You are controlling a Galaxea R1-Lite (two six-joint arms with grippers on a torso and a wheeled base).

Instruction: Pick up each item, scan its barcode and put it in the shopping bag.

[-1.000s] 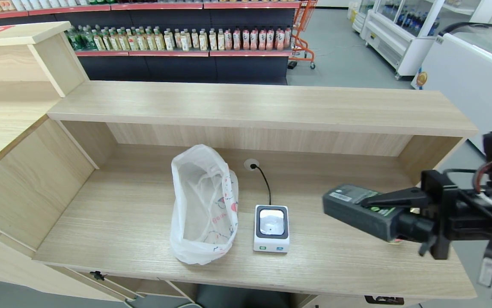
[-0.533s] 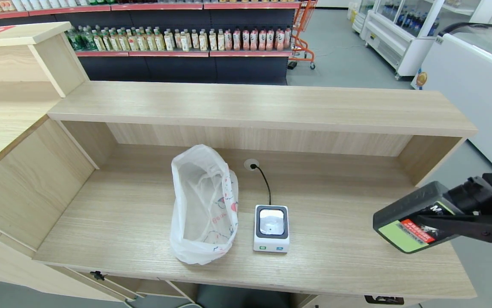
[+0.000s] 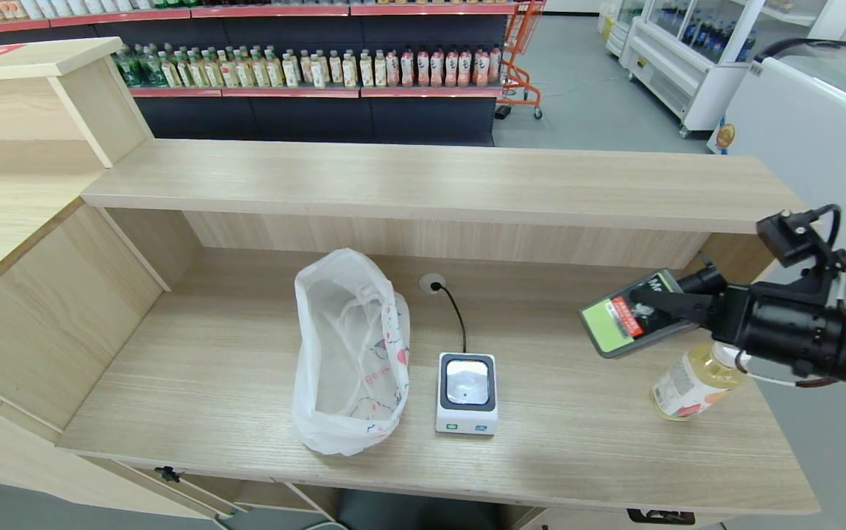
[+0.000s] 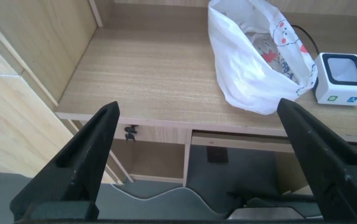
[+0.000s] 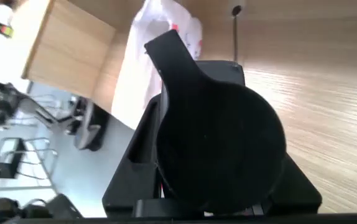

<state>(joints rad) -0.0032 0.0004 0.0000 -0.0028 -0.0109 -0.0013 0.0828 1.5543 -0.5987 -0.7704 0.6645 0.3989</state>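
On the wooden counter (image 3: pixel 577 449), shopping bag (image 3: pixel 349 353) beside scanner (image 3: pixel 467 394); drink shelves (image 3: pixel 305 68) behind.

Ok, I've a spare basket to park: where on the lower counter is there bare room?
The widest bare stretch lies between the shopping bag and the counter's left side wall. Another lies between the scanner and the bottle. Crowded: bag and scanner stand close, and the right gripper holds a dark pump bottle above the right end.
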